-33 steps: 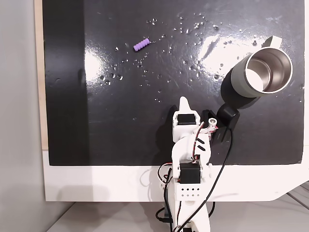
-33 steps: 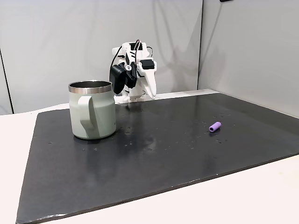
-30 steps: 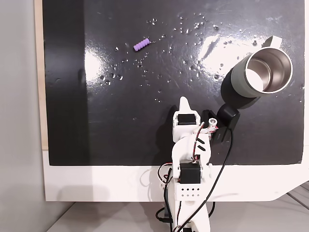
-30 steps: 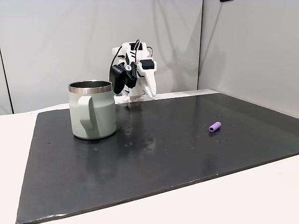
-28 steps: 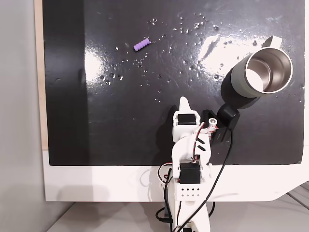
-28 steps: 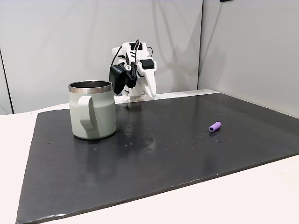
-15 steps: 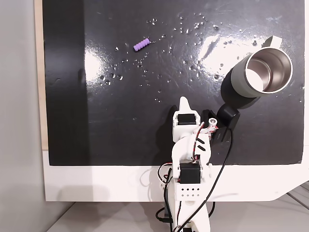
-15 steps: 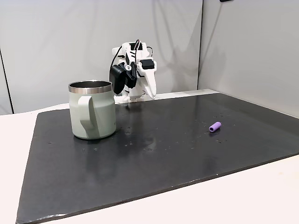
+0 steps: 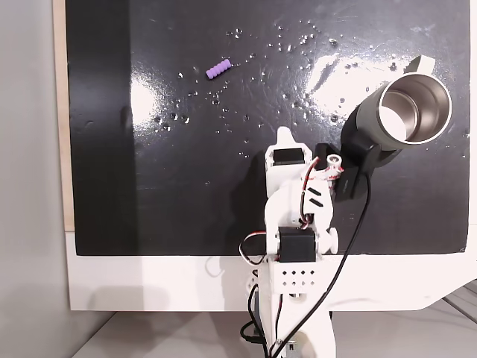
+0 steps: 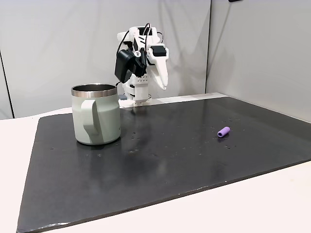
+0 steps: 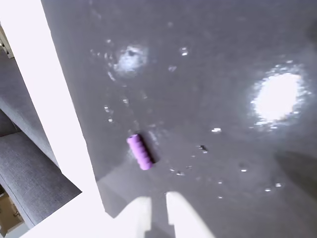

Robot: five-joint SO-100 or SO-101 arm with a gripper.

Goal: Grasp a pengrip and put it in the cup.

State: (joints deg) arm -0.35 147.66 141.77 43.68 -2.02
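Observation:
The small light-purple ribbed pengrip lies alone on the black mat, far up and left of the arm in a fixed view. It is also low on the right in the side fixed view. The grey-green cup with a shiny steel inside stands upright at the right, its handle toward the far edge; from the side the cup is at the left. My gripper hangs in the air over the mat's near middle, shut and empty. In the wrist view the pengrip lies just ahead of the gripper.
The black mat is wet with scattered droplets and glare patches. A white table border runs along the arm's side, where the arm's base stands. The black wrist camera sits close to the cup's shadow. Grey walls rise behind.
The arm has lifted and leaned forward over the mat, raising the gripper tip. The wrist camera has swung toward the cup. Pengrip and cup have not moved.

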